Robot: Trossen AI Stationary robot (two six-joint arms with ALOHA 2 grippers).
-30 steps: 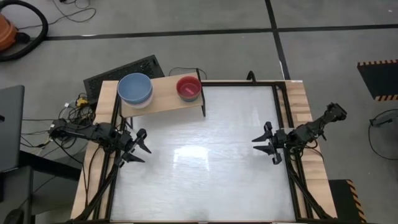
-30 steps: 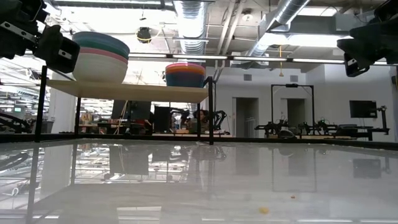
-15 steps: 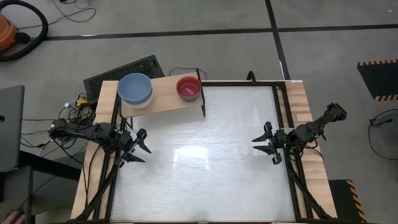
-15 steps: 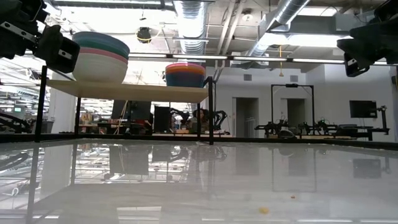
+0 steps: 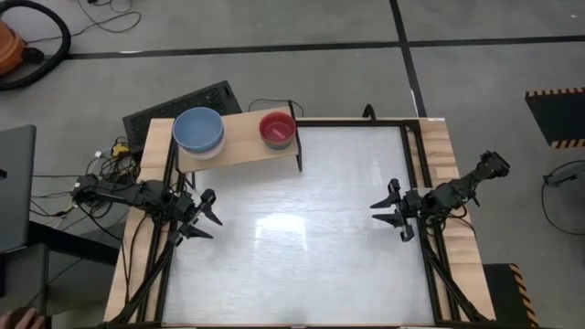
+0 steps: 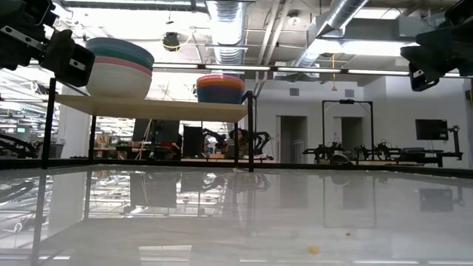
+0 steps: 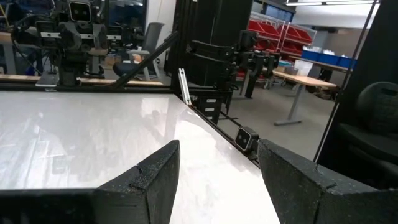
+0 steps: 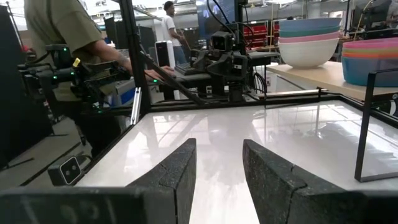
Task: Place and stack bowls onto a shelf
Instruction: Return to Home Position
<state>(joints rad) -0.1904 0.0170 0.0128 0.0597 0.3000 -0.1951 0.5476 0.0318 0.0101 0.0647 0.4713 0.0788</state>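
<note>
Left claw [image 5: 207, 216]: open, empty, held level well above your left edge of the tabletop [image 5: 302, 247]. Right claw [image 5: 384, 216]: open, empty, at the opposite edge, facing the left one.

Shelf [image 5: 242, 144]: near the left claw, off to its side at the tabletop's far corner; well apart from the right claw. It carries two nests: large stack [image 5: 198, 130], light blue on top, at the end farther from the right claw; small stack [image 5: 277, 129], pinkish-red on top, at the nearer end. Sorting by size probably keeps each nest stable. No bowl lies between the claws, so you likely only need to park.

Nothing blocks either claw. A person [image 8: 62, 31] stands beyond the tabletop, past the left claw.
</note>
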